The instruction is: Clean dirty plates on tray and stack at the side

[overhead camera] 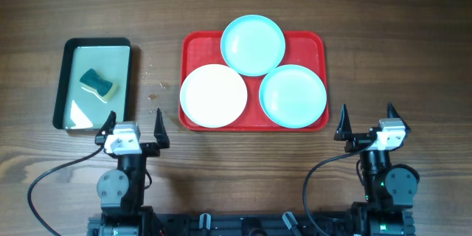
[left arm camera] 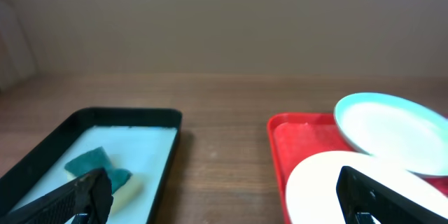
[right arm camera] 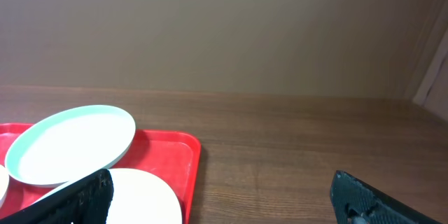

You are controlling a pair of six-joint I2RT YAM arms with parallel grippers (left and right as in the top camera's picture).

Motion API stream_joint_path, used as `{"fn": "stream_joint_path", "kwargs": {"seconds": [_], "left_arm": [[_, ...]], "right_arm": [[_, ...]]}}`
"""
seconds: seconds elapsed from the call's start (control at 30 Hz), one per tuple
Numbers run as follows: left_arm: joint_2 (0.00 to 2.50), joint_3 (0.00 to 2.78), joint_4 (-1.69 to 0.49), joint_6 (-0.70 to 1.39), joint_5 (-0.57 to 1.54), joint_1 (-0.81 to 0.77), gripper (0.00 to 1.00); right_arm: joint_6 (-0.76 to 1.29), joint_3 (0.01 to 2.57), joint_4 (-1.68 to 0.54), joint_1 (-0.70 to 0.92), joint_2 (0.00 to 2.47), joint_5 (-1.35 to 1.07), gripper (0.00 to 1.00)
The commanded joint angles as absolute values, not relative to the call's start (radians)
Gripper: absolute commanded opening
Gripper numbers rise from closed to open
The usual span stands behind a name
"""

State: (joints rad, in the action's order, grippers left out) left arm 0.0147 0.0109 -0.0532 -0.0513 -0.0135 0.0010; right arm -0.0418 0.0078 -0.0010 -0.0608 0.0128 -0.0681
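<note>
Since the upper turquoise plate (overhead camera: 253,45) leans on the white plate (overhead camera: 214,96) and the other turquoise plate (overhead camera: 293,96) inside the tray (overhead camera: 193,44), it could be tipped off if a lower one were pulled first; overhead, the left gripper (overhead camera: 135,127) and right gripper (overhead camera: 367,122) are seen spread open, empty, just short of the tray; from the left wrist, that plate's tilt, lost overhead, is revealed; from the right wrist, table (right arm camera: 315,161) right of the tray is shown.
</note>
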Motion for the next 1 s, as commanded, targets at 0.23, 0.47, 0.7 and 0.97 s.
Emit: {"fn": "stream_joint_path", "kwargs": {"seconds": [0.23, 0.47, 0.7, 0.97], "left_arm": [[0.005, 0.006, 0.157, -0.060, 0.809, -0.005, 1.00], [0.005, 0.012, 0.599, -0.060, 0.900, -0.004, 1.00], [0.117, 0.230, 0.410, -0.185, 0.708, -0.002, 1.00], [0.671, 0.820, -0.400, -0.196, 0.286, -0.003, 1.00]], "right_arm": [[-0.025, 0.005, 0.001, -0.065, 0.009, -0.055, 1.00], [-0.025, 0.005, 0.001, -0.065, 0.009, -0.055, 1.00], [-0.025, 0.005, 0.001, -0.065, 0.009, -0.055, 1.00], [-0.025, 0.005, 0.001, -0.065, 0.009, -0.055, 1.00]]}}
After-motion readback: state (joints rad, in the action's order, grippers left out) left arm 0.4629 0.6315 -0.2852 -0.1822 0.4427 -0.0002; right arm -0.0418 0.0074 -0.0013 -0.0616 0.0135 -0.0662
